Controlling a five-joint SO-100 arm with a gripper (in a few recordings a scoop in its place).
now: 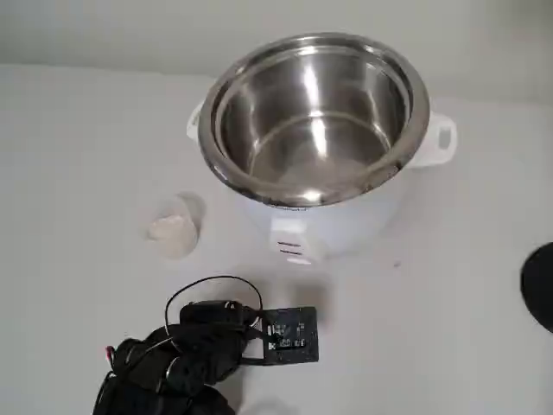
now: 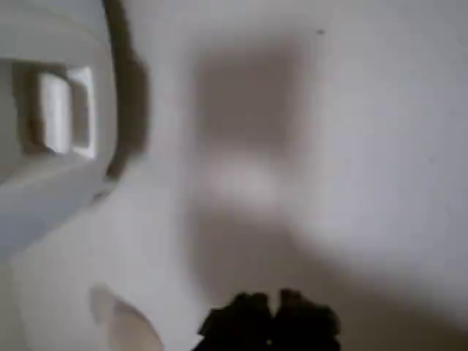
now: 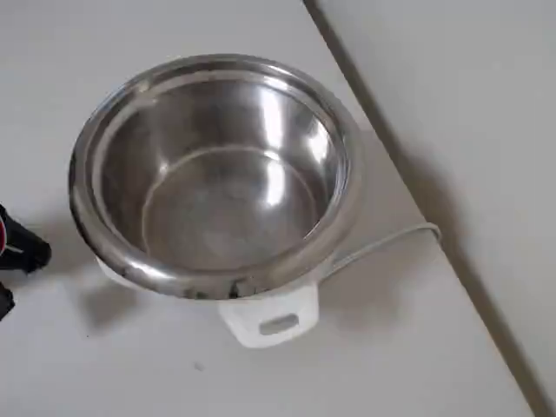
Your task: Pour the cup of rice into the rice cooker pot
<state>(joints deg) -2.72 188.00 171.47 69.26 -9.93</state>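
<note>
1. Hand [image 2: 270, 322]: in the wrist view two dark blurred fingertips sit close together at the bottom edge, nothing between them. How far open it is, cannot tell, too blurred.
2. Arm [image 1: 186, 359]: black, low in the fixed view, with a looped cable and a small dark board on its right end. It is over bare counter [image 1: 78, 130], touching neither cup nor cooker.
3. Cup [image 1: 175, 226]: one, clear plastic, upright on the counter in the fixed view, up and left of the arm, near the cooker's left front but apart from it. A pale blurred shape at the wrist view's lower left may be the same cup; cannot tell.
4. Rice [image 1: 170, 232]: whitish mass inside the cup, filling its lower part. Level unclear.
5. Cooker [image 1: 337, 226]: one, white body, front switch panel facing the arm in the fixed view. Side handle on the right in the fixed view; one handle at the bottom in the overhead view. White cord [image 3: 382, 243] leaves its right side in the overhead view.
6. Pot [image 3: 213, 174]: one, shiny steel, seated in the cooker, wide rolled rim. Inside looks bare metal with reflections in both the fixed and overhead views.
7. Dark round thing [image 1: 540, 285] cut by the fixed view's right edge, unidentifiable.
</note>
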